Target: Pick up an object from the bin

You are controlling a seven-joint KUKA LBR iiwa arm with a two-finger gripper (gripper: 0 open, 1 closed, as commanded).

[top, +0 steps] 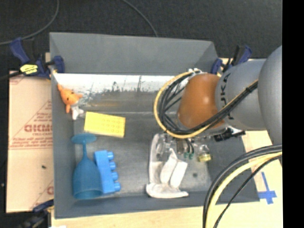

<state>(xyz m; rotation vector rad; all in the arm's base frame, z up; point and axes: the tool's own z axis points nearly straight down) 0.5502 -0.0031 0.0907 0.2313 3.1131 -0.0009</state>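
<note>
The grey bin (133,56) sits on a light wooden board. A white thing (164,190) just beneath the gripper (183,153) has its long axis toward the near wall. Whether the gripper is open or closed, I cannot tell.

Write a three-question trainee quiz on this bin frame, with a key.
1. True or false: the blue goblet stands upright in the bin.
2. Which thing lies nearest the gripper? A) yellow block B) white object C) orange toy
3. Fill in: close beside the goblet, on its right in the camera view, lies a blue ____.

Key: 1 false, it lies on its side; 2 B; 3 toy brick.
</note>
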